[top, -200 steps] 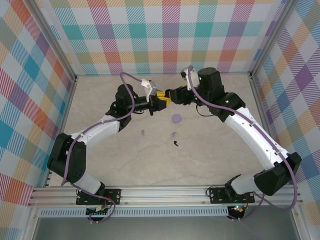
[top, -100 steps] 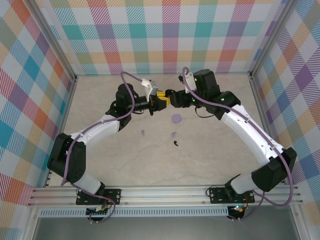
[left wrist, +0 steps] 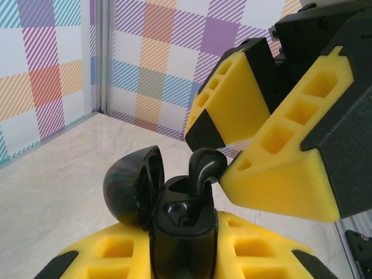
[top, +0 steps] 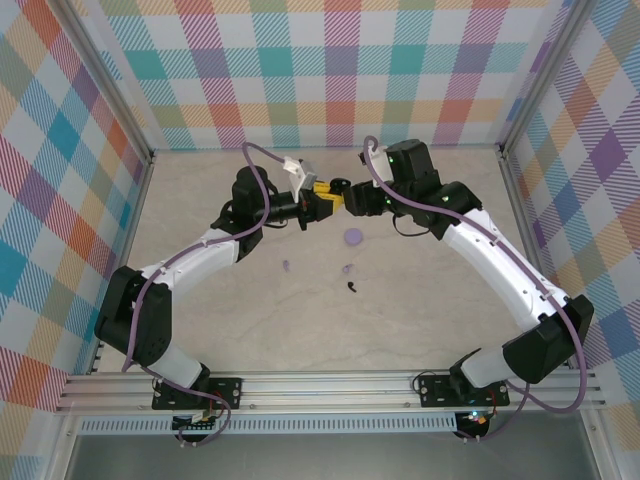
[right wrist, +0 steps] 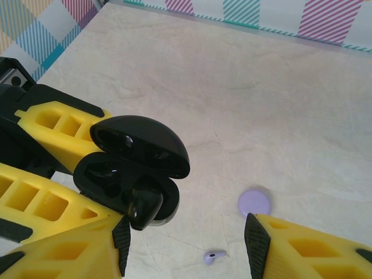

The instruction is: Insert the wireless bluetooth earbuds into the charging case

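My left gripper (left wrist: 183, 253) is shut on the black charging case (left wrist: 183, 232), held upright above the table with its lid (left wrist: 132, 186) swung open. A black earbud (left wrist: 203, 168) stands stem-down in one slot, its head still above the rim. It leans against one yellow finger (left wrist: 279, 174) of my right gripper (right wrist: 189, 247), whose jaws stand wide apart and open. From the right wrist, the same earbud (right wrist: 143, 208) sits at the case (right wrist: 116, 168) edge. On the table lie another black earbud (top: 353, 288) and two lilac earbuds (top: 286, 266) (top: 347, 268). Both grippers (top: 318, 203) (top: 345, 198) meet mid-table.
A lilac round disc (top: 353, 237) lies on the marble table just below the grippers, and its round face (right wrist: 254, 202) appears beside a lilac earbud (right wrist: 213, 256). Checked walls (top: 330, 70) enclose the table on three sides.
The right arm has come down slightly and turned a little. The left gripper and case have stayed put.
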`<state>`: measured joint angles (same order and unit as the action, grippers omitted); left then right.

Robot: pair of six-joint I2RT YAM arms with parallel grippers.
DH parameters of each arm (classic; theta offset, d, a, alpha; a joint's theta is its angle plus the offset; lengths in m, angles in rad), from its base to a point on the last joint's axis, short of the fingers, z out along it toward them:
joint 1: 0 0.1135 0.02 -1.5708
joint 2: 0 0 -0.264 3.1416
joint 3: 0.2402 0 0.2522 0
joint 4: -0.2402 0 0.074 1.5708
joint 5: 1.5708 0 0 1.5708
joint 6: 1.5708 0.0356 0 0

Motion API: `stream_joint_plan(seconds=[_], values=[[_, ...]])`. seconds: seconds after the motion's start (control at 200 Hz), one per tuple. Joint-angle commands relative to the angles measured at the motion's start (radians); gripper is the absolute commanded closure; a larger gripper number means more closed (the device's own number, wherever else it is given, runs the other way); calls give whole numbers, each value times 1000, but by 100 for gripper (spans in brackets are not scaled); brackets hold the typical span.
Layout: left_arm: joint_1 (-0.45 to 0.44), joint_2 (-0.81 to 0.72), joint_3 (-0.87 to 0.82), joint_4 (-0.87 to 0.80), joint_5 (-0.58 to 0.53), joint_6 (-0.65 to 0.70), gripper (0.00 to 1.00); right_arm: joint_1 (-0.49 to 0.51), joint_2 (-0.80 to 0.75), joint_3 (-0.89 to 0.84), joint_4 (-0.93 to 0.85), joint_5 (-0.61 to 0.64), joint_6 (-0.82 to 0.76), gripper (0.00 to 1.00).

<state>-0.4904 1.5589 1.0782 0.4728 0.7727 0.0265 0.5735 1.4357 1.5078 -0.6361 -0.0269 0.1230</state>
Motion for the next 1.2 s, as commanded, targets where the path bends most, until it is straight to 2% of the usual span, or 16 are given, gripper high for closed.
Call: stream_joint_plan(seconds=[0.0, 0.505, 0.755, 1.02, 1.2], values=[[-10, -16, 35, 2, 1, 23, 85, -1, -8, 29, -21, 27, -13, 43], [-10, -22, 35, -1, 49, 36, 86, -4, 0, 40, -42, 77, -25, 43], [2, -25, 35, -55, 15, 46, 86, -22, -11, 16, -53, 91, -15, 43], [64, -52, -36, 1, 86, 10, 87, -77, -41, -90, -97, 25, -4, 41], [106, -77, -91, 36, 169, -2, 87, -96, -39, -171, -159, -90, 0, 41]])
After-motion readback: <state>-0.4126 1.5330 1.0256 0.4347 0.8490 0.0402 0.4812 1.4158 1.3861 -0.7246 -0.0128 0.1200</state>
